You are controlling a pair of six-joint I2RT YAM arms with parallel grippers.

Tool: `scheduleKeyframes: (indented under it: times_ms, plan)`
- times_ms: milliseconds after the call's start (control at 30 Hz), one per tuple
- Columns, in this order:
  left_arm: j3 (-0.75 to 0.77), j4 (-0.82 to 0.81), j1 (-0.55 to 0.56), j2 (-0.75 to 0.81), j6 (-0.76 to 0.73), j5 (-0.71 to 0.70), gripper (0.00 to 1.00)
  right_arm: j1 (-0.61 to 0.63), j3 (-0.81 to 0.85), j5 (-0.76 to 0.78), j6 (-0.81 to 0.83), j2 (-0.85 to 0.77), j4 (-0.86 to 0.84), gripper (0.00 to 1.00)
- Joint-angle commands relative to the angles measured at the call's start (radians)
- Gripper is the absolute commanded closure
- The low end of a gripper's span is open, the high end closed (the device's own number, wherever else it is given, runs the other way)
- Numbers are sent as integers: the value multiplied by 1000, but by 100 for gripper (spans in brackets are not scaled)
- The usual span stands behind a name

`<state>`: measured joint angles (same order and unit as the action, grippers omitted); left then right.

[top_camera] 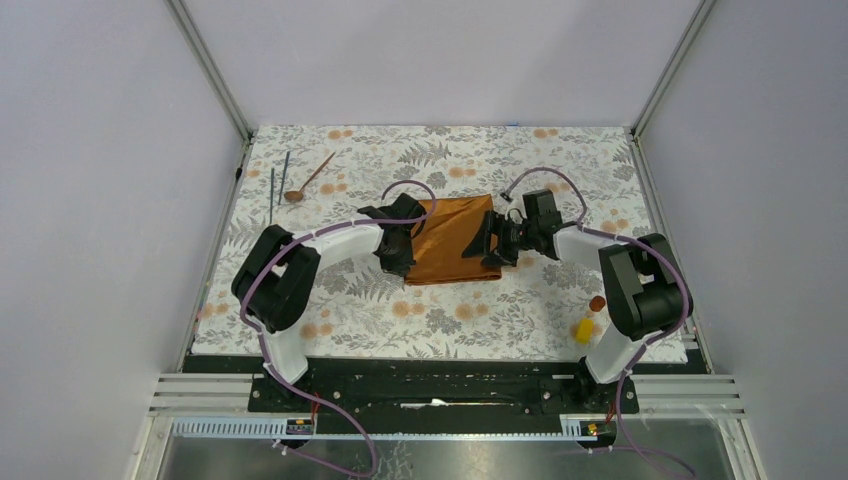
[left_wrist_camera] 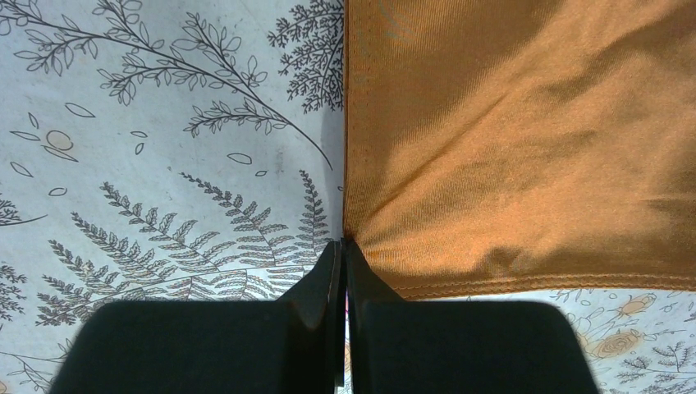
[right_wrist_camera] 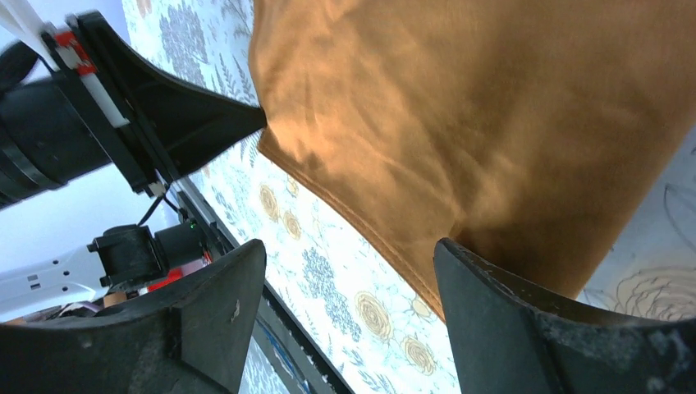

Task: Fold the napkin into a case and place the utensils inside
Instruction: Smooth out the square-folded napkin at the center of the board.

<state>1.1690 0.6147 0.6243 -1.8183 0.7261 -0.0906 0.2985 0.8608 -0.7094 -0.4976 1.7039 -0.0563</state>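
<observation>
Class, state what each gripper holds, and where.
The left gripper pinches the napkin by its edge near a corner; the right gripper, fingers apart, holds nothing.

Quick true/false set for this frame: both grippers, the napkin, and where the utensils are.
1. The left gripper is shut on a corner of the napkin. True.
2. The right gripper is clamped on the napkin. False: its jaws stand wide apart at the napkin's edge.
3. The spoon is tucked inside the napkin. False: it lies on the tablecloth at the far left, well apart from the napkin.
4. Two dark rods lie next to the spoon. True.
5. The napkin is already a narrow strip. False: it lies as a broad rectangle between the two grippers.
</observation>
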Motion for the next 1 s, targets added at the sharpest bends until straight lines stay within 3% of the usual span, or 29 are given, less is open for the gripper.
scheduleKeyframes:
  times_ms: [0, 233, 400, 600, 633, 767, 867, 967]
  plan:
    - [-14, -39, -6, -13, -14, -15, 100, -30, -76, -63, -26, -32, -70, 18]
    - [-26, -49, -9, -30, -22, -17, 100, -53, -166, -82, -17, 15, -158, 18]
    - [34, 9, -9, 6, -44, -23, 100, -53, -145, -111, -35, 22, -178, 18]
    - [121, 81, -9, 97, -66, 73, 64, -53, -111, -131, -46, -19, -148, 18]
    - [129, 78, -9, 105, -63, 111, 63, -53, -106, -133, -51, -33, -144, 18]
    - [124, -9, -13, 81, -41, 245, 67, -54, -90, -145, -65, -79, -123, 15]
    - [105, -41, -23, 25, -37, 256, 79, -53, -87, -144, -70, -93, -116, 9]
    - [25, -101, -53, 3, -22, 250, 84, -58, -100, -147, -55, -75, -110, 3]
